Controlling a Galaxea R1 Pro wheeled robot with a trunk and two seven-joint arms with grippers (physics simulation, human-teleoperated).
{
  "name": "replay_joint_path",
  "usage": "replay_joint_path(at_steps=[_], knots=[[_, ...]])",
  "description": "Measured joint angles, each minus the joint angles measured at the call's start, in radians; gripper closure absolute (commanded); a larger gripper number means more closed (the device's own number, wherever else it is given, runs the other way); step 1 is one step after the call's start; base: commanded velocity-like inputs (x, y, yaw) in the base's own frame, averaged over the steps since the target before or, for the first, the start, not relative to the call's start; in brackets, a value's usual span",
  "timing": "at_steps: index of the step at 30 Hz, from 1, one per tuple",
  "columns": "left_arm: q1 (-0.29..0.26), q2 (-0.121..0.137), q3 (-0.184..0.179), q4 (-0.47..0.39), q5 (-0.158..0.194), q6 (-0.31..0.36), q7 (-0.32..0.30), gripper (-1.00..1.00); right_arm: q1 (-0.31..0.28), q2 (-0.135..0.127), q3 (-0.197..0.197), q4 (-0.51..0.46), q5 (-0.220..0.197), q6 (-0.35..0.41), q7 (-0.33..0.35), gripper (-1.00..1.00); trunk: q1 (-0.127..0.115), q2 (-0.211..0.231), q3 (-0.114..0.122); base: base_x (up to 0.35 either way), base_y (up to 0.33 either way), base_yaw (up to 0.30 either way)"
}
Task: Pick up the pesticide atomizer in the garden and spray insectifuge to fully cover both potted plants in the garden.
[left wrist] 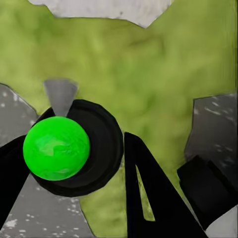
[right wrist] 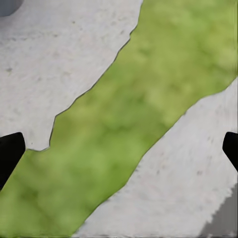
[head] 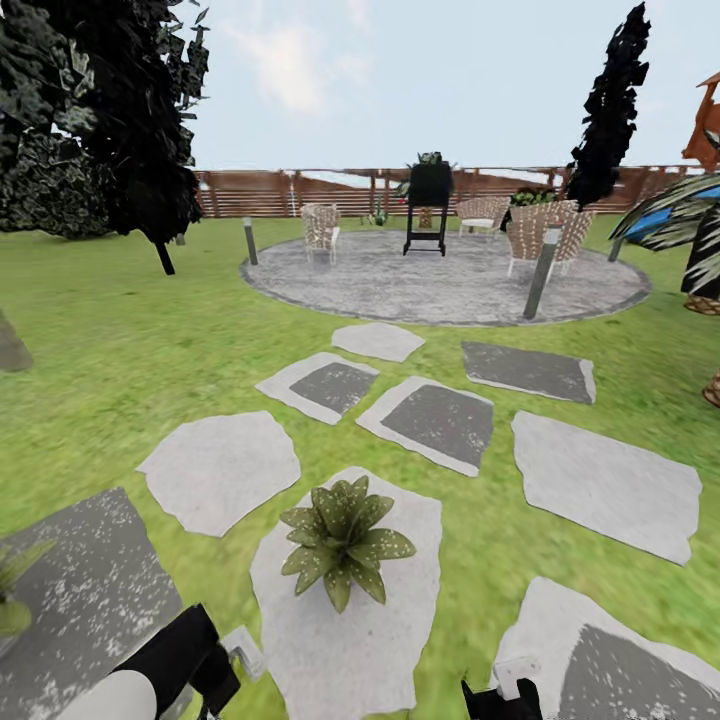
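My left arm (head: 150, 670) reads as a white rounded tube running into a glossy black housing, with a small pale grey block on the housing's far side. On my left wrist camera the left gripper (left wrist: 74, 193) has flat matte black fingers (left wrist: 148, 198), one of them a tapering wedge with a narrow slot cut through it. The right gripper (right wrist: 119, 148) shows me just two black fingertips (right wrist: 10, 153). In the head view it is a black body (head: 500, 702) carrying a small white block.

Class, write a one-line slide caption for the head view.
Spotted green rosette plant on a pale stepping stone, green lawn around, round grey paved patio beyond.
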State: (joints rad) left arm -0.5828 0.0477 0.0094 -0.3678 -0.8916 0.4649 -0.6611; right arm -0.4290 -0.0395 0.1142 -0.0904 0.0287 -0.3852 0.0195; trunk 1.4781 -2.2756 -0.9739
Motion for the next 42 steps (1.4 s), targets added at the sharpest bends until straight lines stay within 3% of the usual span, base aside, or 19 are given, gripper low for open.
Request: replay_joint_path(at_steps=[5, 11, 14, 18, 33, 39, 41, 42], knots=[[0.000, 0.000, 0.024, 0.002, 0.001, -0.025, 0.000, 1.00, 0.000, 0.000, 0.000, 0.000, 0.001, 0.000, 0.000, -1.00, 0.000, 0.000, 0.000, -0.323, 0.000, 0.277], [0.000, -0.004, 0.027, 0.006, 0.004, -0.117, 0.003, 1.00, 0.000, 0.001, 0.000, 0.001, 0.001, 0.000, 0.000, -1.00, 0.000, 0.000, 0.000, -0.318, -0.057, 0.278], [0.000, -0.006, 0.026, 0.005, 0.060, -0.128, 0.005, 1.00, 0.000, 0.000, 0.000, 0.001, 0.001, 0.000, 0.000, -1.00, 0.000, 0.000, 0.000, -0.283, -0.163, 0.277], [0.000, -0.004, 0.025, 0.005, 0.080, -0.130, 0.006, 1.00, 0.000, 0.000, 0.000, 0.001, 0.001, 0.000, 0.000, -1.00, 0.000, 0.000, 0.002, -0.278, -0.170, 0.277], [0.000, -0.003, 0.025, 0.004, 0.084, -0.185, 0.006, 1.00, 0.000, 0.000, 0.000, 0.001, 0.001, 0.000, 0.000, -1.00, 0.000, 0.000, 0.011, -0.288, -0.147, 0.264], [0.000, -0.003, 0.022, 0.000, 0.083, -0.190, 0.005, 1.00, 0.000, 0.002, 0.002, -0.005, 0.001, 0.001, 0.005, -1.00, 0.000, 0.000, 0.013, -0.244, -0.015, 0.049], [0.000, -0.003, 0.017, -0.001, 0.082, -0.191, 0.003, 1.00, 0.000, 0.003, 0.015, -0.011, 0.007, 0.001, 0.009, -1.00, -0.001, 0.000, 0.013, -0.034, -0.001, 0.003], [0.000, -0.001, 0.015, -0.001, 0.082, -0.203, 0.001, 1.00, 0.000, 0.002, 0.043, -0.024, 0.025, 0.002, 0.012, -1.00, -0.001, 0.000, 0.013, -0.015, 0.000, 0.001]])
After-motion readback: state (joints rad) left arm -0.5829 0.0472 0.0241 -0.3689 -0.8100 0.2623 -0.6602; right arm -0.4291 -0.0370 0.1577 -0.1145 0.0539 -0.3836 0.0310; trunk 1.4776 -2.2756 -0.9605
